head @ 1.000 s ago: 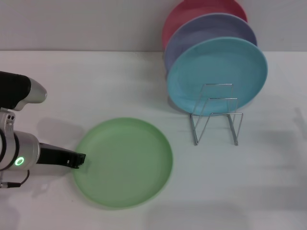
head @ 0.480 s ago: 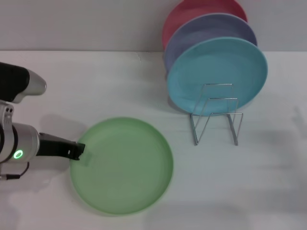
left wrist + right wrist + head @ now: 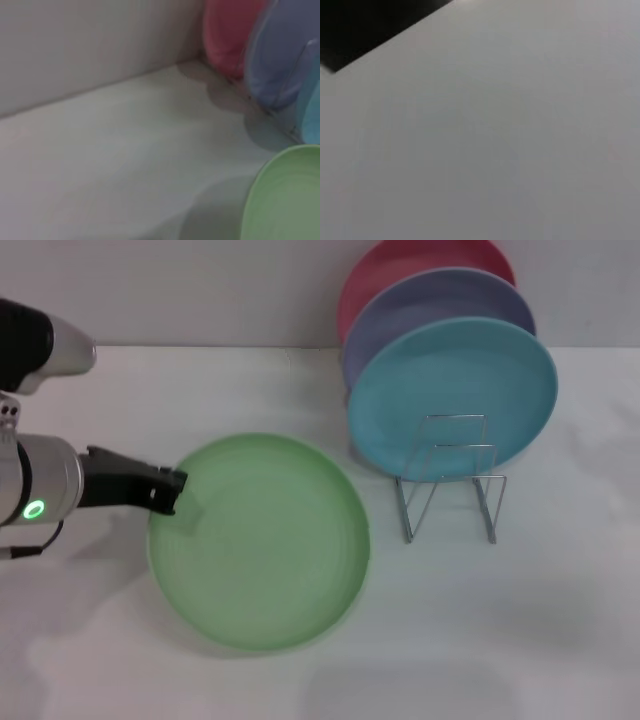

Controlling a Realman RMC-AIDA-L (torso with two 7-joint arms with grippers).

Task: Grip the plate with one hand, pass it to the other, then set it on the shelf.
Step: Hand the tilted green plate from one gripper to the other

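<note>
The left gripper (image 3: 172,490) pinches the light green plate (image 3: 260,540) by its left rim above the worktop (image 3: 560,590). To its right stands the wire shelf (image 3: 450,480), front loops bare, with turquoise plate (image 3: 450,395), lavender plate (image 3: 440,300) and pink plate (image 3: 400,265) behind.

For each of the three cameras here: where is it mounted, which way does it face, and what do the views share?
Head view: looks forward and down at the green plate, wire rack and left gripper on the plate's rim.
Left wrist view: on the left arm, faces the wall; no fingers show.
Right wrist view: on the right arm, shows a blank surface and a black shape in the top-left corner.
Shared: head and left wrist views both show the green plate and lavender plate.
</note>
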